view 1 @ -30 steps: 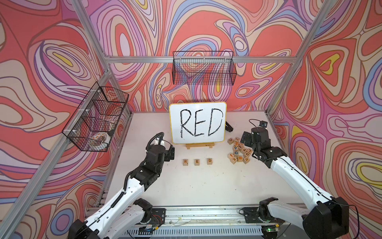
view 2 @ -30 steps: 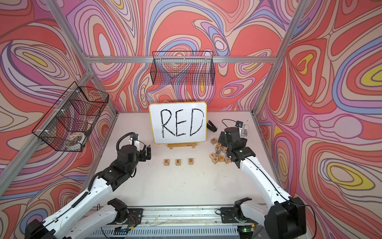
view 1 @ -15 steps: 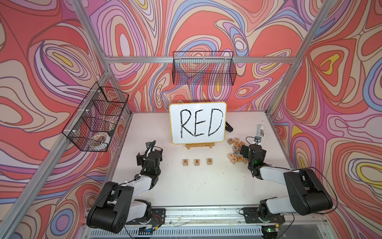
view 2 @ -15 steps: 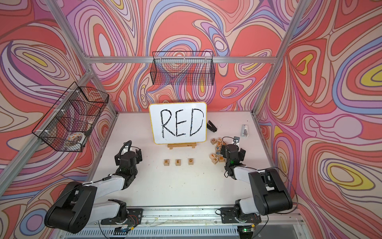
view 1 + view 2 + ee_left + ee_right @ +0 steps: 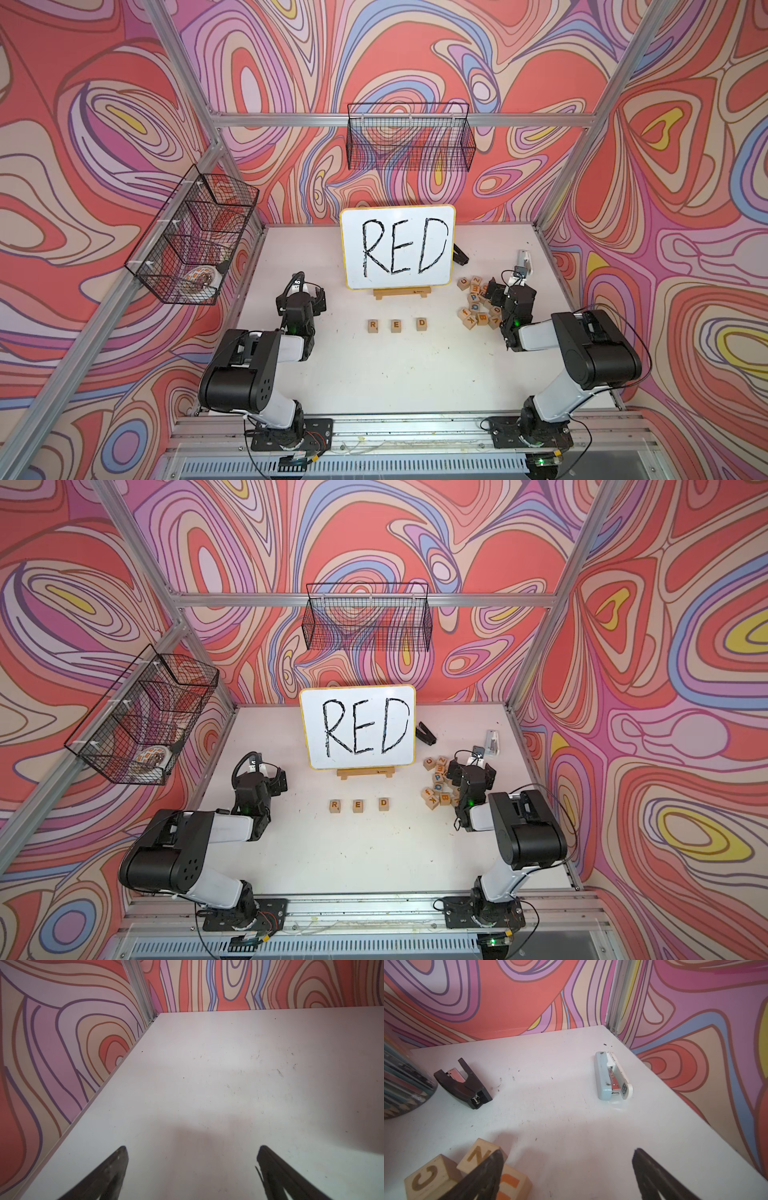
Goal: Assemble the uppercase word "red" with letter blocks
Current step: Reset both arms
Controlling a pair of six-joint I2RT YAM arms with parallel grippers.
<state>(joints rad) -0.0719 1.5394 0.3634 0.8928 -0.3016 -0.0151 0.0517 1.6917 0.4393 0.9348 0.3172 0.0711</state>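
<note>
Three letter blocks lie in a row on the white table in front of the board: R (image 5: 372,326), E (image 5: 395,325) and D (image 5: 422,323), also in a top view as R (image 5: 335,806), E (image 5: 358,806), D (image 5: 384,803). My left gripper (image 5: 305,291) hangs open to the left of the row, apart from it; the left wrist view shows it (image 5: 192,1151) over bare table. My right gripper (image 5: 509,287) stands open beside the pile of spare blocks; in the right wrist view it (image 5: 568,1154) holds nothing, with one finger beside an N block (image 5: 479,1155).
A white yellow-rimmed board (image 5: 397,245) with handwritten RED stands on a wooden easel at the back. Spare letter cubes (image 5: 478,305) are heaped to its right. A black stapler (image 5: 464,1084) and a light blue stapler (image 5: 612,1076) lie behind them. Wire baskets (image 5: 409,141) hang on the walls.
Both arms have folded back toward the front rail, elbows raised, and the grippers have drawn back a little. The jaws stayed open. The R, E, D blocks have not moved.
</note>
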